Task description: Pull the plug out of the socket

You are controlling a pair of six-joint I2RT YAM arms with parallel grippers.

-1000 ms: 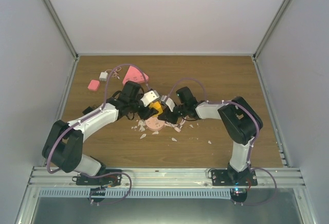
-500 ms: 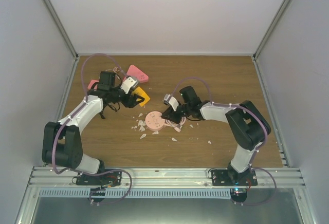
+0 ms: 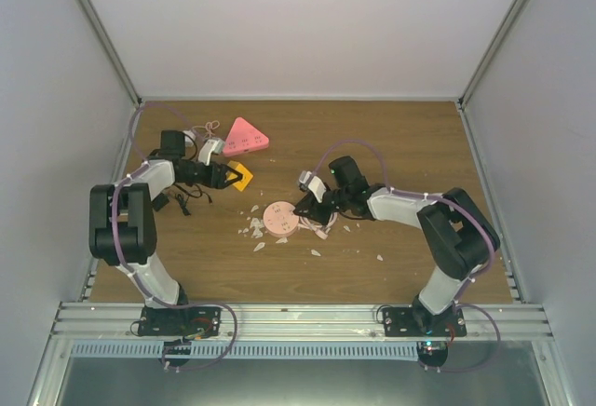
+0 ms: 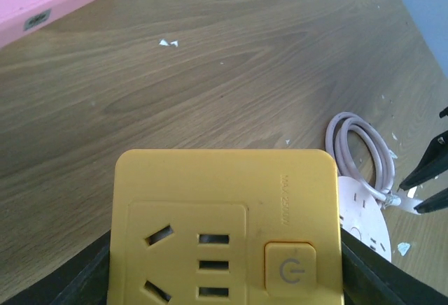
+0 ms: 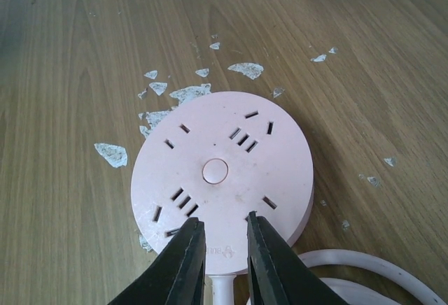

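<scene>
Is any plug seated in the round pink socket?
No, the right wrist view shows every visible slot on the pink socket empty.

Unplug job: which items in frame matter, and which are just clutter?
In play: yellow adapter, held in the left gripper; round pink socket, with the right gripper at its edge.
Clutter: pink triangular socket; white flakes.

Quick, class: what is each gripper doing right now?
Left gripper: closed on the yellow adapter.
Right gripper: slightly open above the pink socket rim, nothing visibly held.
</scene>
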